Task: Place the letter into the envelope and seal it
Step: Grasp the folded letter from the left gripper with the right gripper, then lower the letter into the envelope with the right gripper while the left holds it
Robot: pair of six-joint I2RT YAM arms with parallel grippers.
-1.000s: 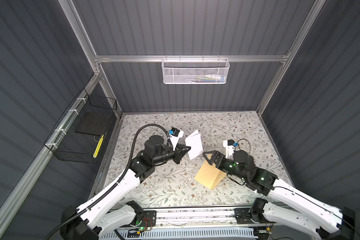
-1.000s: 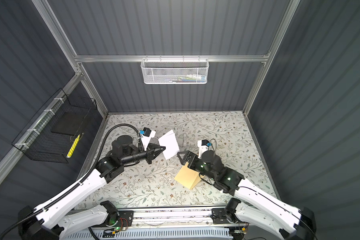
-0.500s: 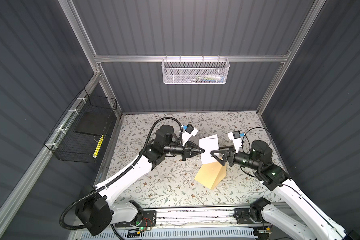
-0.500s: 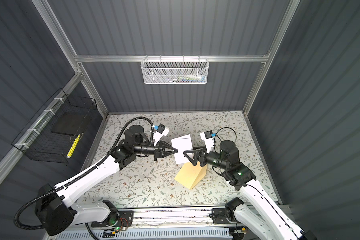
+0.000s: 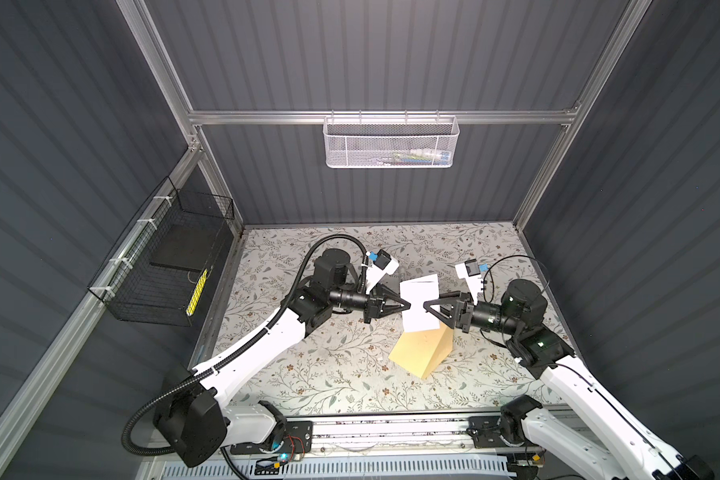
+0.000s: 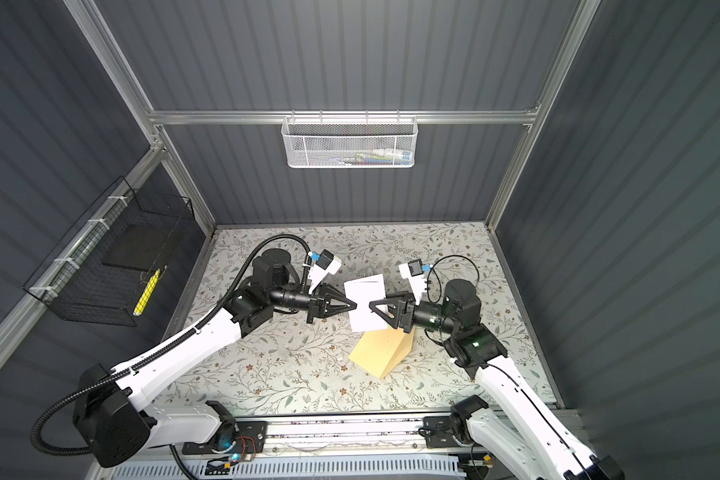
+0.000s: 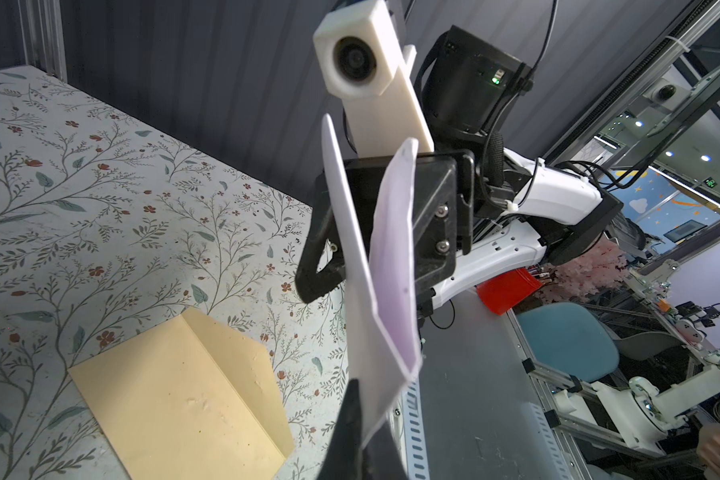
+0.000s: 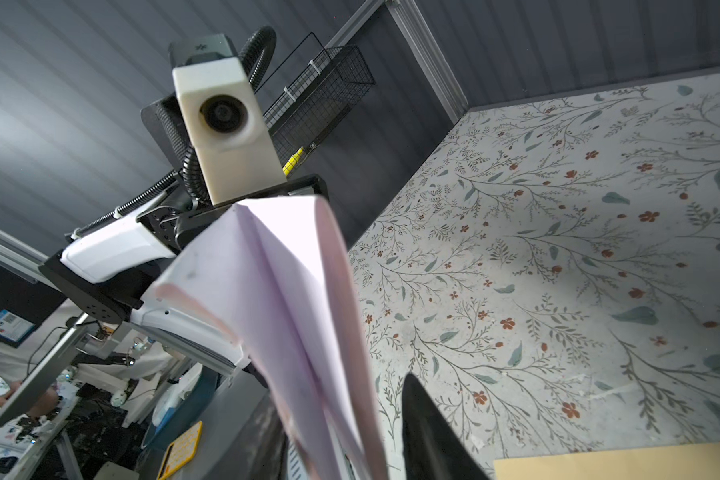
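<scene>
- The fingers of the left gripper are pressed tight together on one side edge of the letter.
- The right gripper has its jaws around the opposite edge, only narrowly apart. From where I stand I can't tell whether they are actually pinching the paper.
- The letter hangs in the air between the two grippers, above the far end of the envelope and clear of it.
- It looks light, thin and floppy. It is folded, and its leaves splay apart in the wrist views, so I'd take it near the fold, catching both leaves.
- A hard pull from both sides would likely crease it.
- The envelope lies flat on the floral table, flap turned out, unsealed.
</scene>
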